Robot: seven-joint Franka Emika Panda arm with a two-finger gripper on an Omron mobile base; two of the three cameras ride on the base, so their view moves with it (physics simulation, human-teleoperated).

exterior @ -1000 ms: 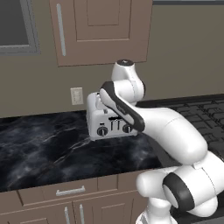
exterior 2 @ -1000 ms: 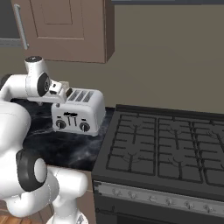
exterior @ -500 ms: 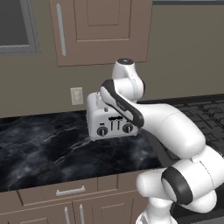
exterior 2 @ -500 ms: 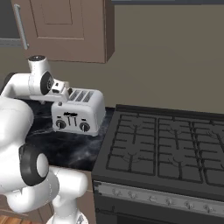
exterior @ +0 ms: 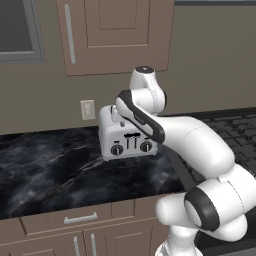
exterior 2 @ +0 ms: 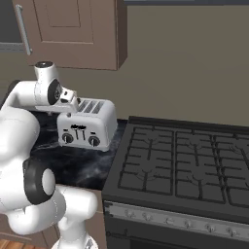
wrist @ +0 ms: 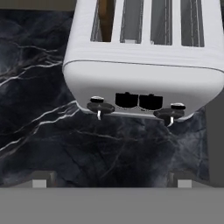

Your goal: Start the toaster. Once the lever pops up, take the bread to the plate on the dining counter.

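Observation:
The silver-white toaster [wrist: 144,65] stands on a black marble-veined counter [wrist: 39,131], with two round black knobs and two small black levers on its front. A dark brown slice of bread [wrist: 105,17] sits in its leftmost slot. My gripper [wrist: 111,181] hovers open above the counter just in front of the toaster, with nothing between the fingertips [wrist: 41,180]. From the right base view the gripper [exterior 2: 73,103] is at the toaster's [exterior 2: 87,127] upper left corner. In the left base view my arm hides part of the toaster [exterior: 120,140]. The plate and the dining counter are out of view.
A black gas stove [exterior 2: 194,165] adjoins the counter on the toaster's right. Brown wall cabinets [exterior: 115,35] hang above, with a grey-framed window [exterior: 15,30] at the far left. A wall outlet [exterior: 87,109] sits behind the toaster. Bare counter [exterior: 45,170] stretches to the left.
The hand has edged slightly closer to the toaster's front. The jaws stay open and the toaster has not moved.

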